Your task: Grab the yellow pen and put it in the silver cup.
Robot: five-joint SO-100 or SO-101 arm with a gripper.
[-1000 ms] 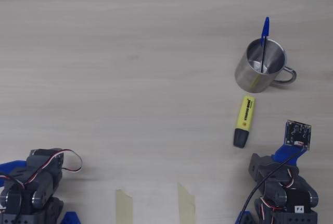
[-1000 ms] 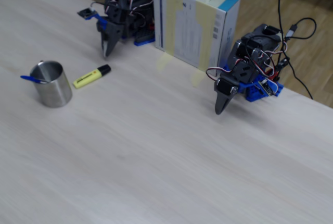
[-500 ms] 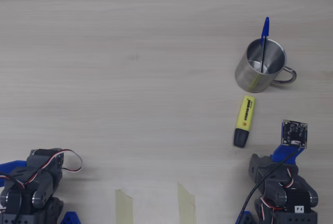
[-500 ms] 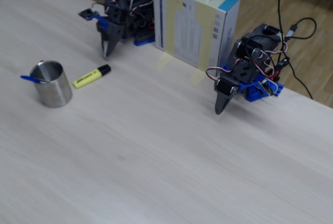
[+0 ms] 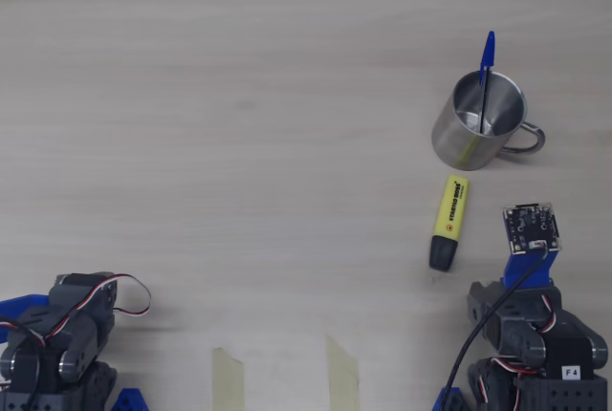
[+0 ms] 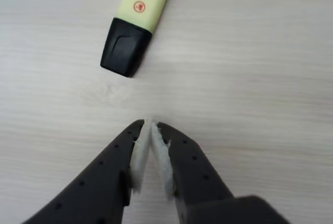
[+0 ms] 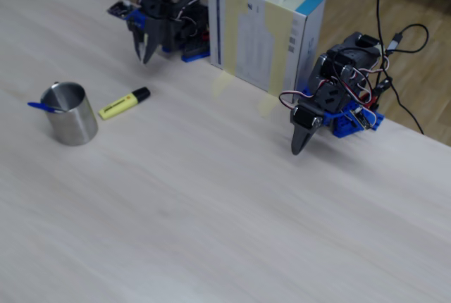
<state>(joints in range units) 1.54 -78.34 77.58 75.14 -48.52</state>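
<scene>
The yellow pen [image 5: 449, 216] lies flat on the table just below the silver cup [image 5: 478, 124] in the overhead view, black cap toward the arm. In the wrist view the pen's capped end [image 6: 127, 47] is up and left of my gripper [image 6: 151, 126], which is shut with nothing between its fingers, a short gap from the cap. The fixed view shows the gripper [image 7: 146, 54] lifted off the table, behind the pen [image 7: 121, 103] and the cup [image 7: 70, 116]. In the overhead view the wrist camera board [image 5: 531, 229] sits up and right of the fingers.
A thin blue ballpoint pen [image 5: 487, 57] stands in the cup. A second, idle arm [image 7: 310, 123] rests at the right of the fixed view, and a white-and-blue box [image 7: 264, 32] stands between the two arms. Tape strips [image 5: 228, 373] mark the table's near edge.
My arm has raised the shut gripper off the table; in the overhead view the wrist camera board has shifted left and up toward the pen. Pen and cup have not moved.
</scene>
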